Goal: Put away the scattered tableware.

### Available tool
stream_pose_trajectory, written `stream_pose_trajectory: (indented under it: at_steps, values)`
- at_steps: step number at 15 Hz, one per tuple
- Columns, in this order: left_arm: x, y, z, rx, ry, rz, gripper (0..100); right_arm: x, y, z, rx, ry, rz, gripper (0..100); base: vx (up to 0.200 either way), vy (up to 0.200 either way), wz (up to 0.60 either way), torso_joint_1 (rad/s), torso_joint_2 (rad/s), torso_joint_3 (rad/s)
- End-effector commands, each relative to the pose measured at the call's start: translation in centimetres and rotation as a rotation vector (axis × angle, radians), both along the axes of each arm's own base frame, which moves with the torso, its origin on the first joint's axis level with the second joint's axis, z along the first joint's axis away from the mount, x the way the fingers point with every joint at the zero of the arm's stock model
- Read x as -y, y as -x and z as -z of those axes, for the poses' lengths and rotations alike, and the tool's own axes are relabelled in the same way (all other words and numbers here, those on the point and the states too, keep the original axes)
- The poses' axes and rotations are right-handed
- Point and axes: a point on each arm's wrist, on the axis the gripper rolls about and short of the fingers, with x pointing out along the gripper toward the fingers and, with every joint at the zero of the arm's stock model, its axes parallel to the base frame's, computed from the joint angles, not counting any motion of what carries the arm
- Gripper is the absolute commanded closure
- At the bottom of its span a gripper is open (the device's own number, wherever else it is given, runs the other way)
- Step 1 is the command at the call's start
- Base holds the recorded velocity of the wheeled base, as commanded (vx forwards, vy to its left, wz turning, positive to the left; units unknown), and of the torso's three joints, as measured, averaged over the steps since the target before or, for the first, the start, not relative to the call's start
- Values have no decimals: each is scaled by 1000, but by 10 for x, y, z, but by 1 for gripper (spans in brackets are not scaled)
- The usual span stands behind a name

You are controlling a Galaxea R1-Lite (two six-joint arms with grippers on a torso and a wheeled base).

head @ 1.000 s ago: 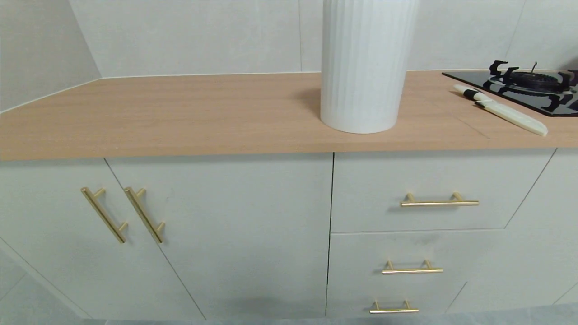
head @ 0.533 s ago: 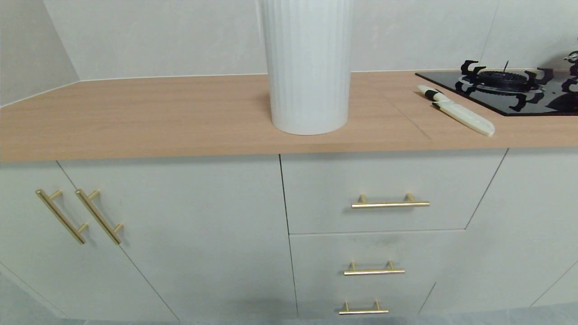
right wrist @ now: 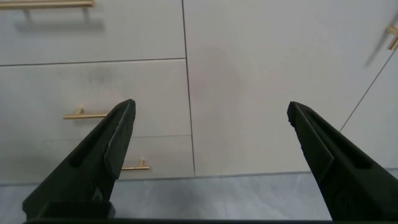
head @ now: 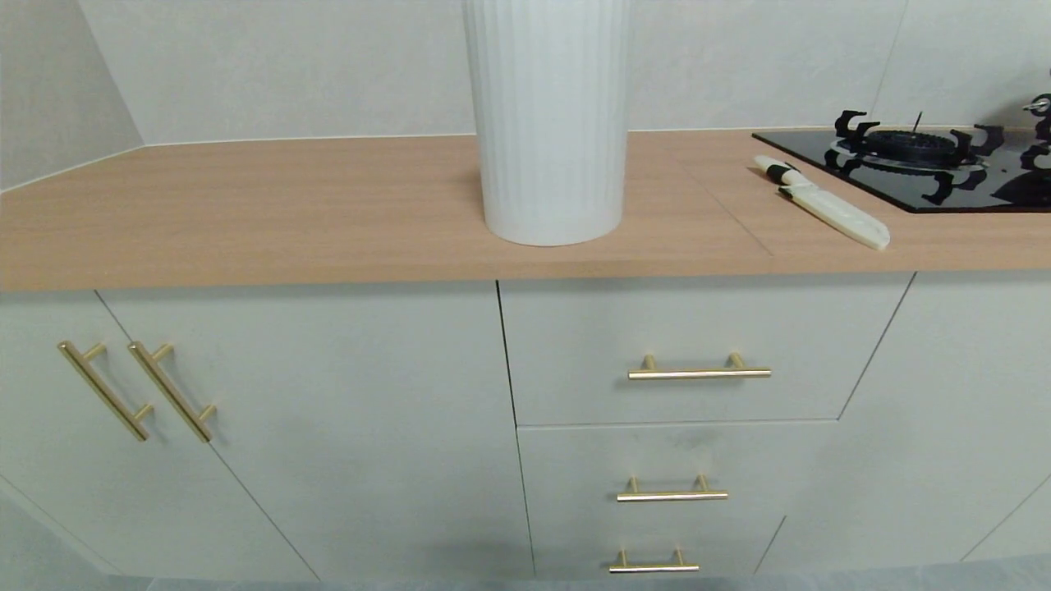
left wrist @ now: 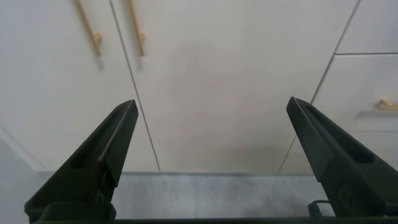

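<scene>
A cream-white knife with a black band on its handle lies on the wooden counter, just in front of the black stove top. A tall white ribbed container stands on the counter near its front edge, in the middle of the head view. My left gripper is open and holds nothing; it hangs low in front of the cabinet doors. My right gripper is open and holds nothing, low before the drawer fronts.
Below the counter are two cabinet doors with slanted gold handles on the left and three drawers with gold bar handles on the right. A burner grate sits on the stove top. Grey floor lies under the grippers.
The head camera has moved sideways to the right, so the whole scene slid left in the picture. The knife and the container have kept their places on the counter.
</scene>
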Motion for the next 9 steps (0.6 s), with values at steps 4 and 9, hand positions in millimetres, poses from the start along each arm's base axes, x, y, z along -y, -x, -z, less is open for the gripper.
stream_pose_trajectory:
  at_steps: [4,9]
  values:
    - [0,0,0,0,2,-1,0,0,0,0,-1,0,-1,0,200,0,0,-1,4,4]
    - [0,0,0,0,1,-1,0,0,0,0,-1,1,-1,0,120,0,0,-1,2,2]
